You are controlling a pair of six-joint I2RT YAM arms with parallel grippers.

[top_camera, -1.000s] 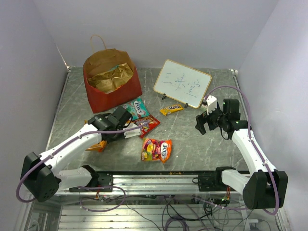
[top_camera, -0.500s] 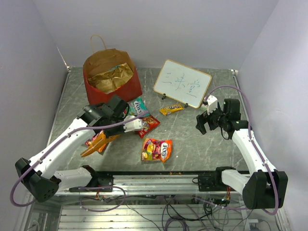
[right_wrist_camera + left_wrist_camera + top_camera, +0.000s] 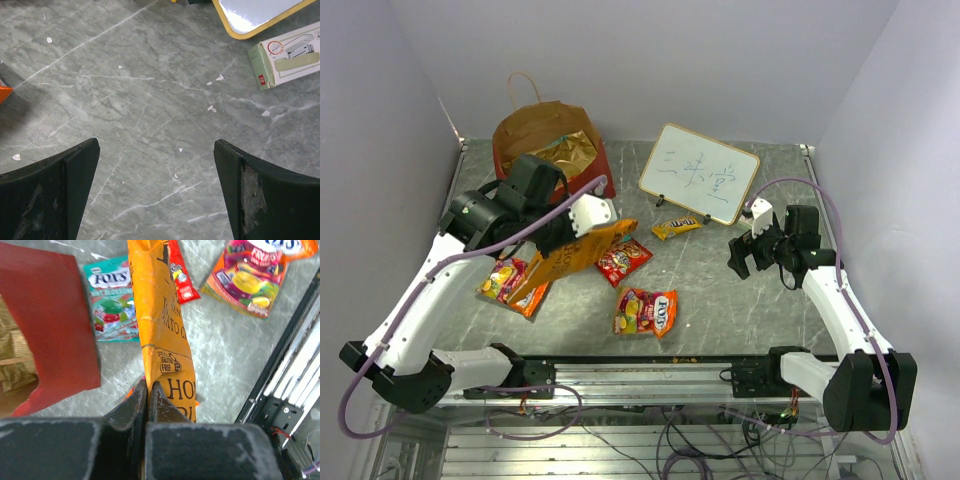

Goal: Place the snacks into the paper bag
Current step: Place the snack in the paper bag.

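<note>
Top external hides the teal packet beneath the left arm, whereas left wrist shows it lying by the paper bag and shows the left gripper clenched on the orange chip bag, lifted just near of that bag's red wall, while the right gripper stands spread wide above the table.

On the orange chip bag, just beside the red paper bag: a "GLUTEN FREE" badge and the partial letters "ATO C" and "HO". On the teal candy packet, also just beside the paper bag: "FOX'S" and "BLOSSOM". On the multicoloured candy packet, well apart from the paper bag: "FOX'S". On the whiteboard, near the paper bag: blue handwritten characters that cannot be made out.
</note>
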